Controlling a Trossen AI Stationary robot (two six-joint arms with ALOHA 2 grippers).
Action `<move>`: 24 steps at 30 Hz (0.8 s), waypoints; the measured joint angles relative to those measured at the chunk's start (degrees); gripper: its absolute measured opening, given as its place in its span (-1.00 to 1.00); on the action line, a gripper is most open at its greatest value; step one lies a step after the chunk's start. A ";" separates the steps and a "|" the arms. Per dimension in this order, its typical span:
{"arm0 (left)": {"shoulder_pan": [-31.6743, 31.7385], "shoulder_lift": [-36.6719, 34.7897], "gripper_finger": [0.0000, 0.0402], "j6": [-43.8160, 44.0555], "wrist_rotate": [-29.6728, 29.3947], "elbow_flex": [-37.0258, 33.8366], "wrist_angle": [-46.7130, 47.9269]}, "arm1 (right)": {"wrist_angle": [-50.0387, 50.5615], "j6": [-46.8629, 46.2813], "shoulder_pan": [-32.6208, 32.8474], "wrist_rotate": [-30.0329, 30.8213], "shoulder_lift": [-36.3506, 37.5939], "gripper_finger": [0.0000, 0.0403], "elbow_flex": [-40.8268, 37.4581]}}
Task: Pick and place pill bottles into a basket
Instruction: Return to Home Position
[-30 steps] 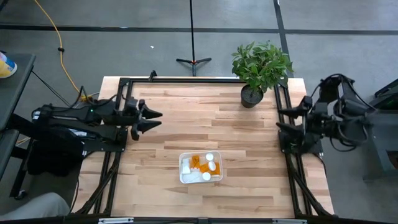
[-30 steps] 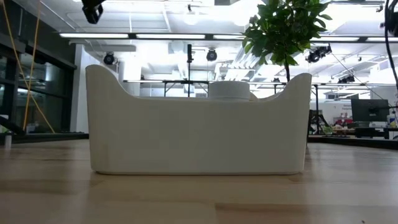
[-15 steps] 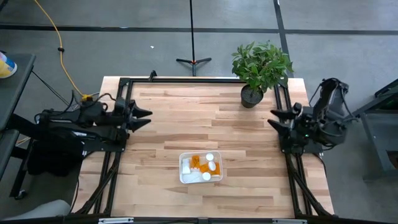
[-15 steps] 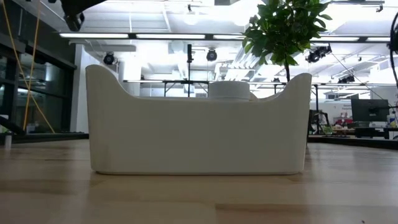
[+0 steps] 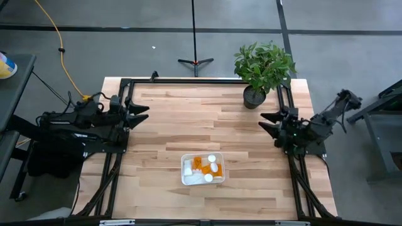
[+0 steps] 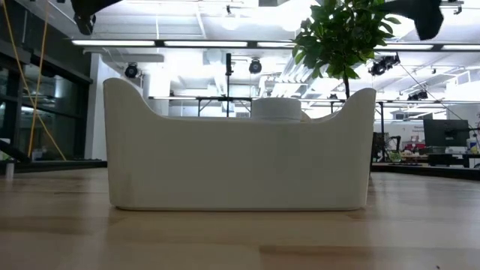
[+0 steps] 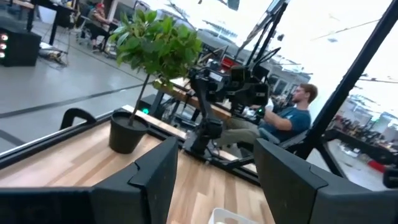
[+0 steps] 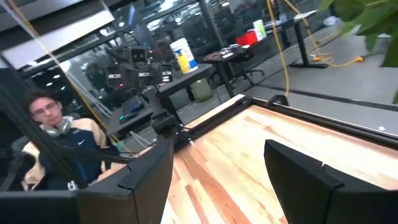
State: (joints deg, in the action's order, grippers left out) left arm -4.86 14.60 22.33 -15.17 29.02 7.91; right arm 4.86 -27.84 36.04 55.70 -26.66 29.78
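Pill bottles (image 5: pixel 205 167) being contained in basket (image 5: pixel 184 171), mid-table (image 5: pixel 188 125), well apart from both grippers. Left gripper (image 5: pixel 144 113) being held spread, empty, at left edge; right gripper (image 5: pixel 263 121) likewise spread, empty, at right edge.

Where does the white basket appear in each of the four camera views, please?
High view: the basket sits in the lower middle of the picture, midway between the two arms.
Low view: the basket fills the picture's middle, seen side-on.
Left wrist view: only a white rim at the bottom edge, probably the basket.
Right wrist view: not in it.
Shared landmark: the potted plant, behind the basket in the low view and in the left wrist view.
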 joint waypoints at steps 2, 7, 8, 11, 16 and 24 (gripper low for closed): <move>0.00 0.33 0.21 0.00 -0.55 0.00 0.31 | 0.01 1.52 -3.86 -4.40 0.86 0.20 -0.38; 0.00 0.64 0.21 0.00 -0.91 0.00 1.99 | 0.06 4.83 -14.70 -15.89 1.93 0.20 -0.72; 0.00 0.65 0.21 -0.01 -0.96 0.00 2.32 | 0.26 5.26 -17.09 -18.98 1.97 0.20 -0.72; 0.00 0.65 0.21 -1.02 -1.12 0.00 2.86 | 0.91 5.55 -24.23 -27.73 1.97 0.20 -0.71; 0.00 0.65 0.21 -3.66 -1.10 0.00 4.31 | 5.74 2.75 -34.47 -42.96 1.93 0.20 -0.72; 0.00 0.65 0.21 -2.08 -1.97 0.00 10.68 | 10.45 5.25 -41.72 -58.13 -0.25 -0.01 -0.72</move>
State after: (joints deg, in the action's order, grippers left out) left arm -4.86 15.25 20.25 -17.15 29.02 18.59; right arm 15.31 -22.59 -5.68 -2.43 -26.90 29.06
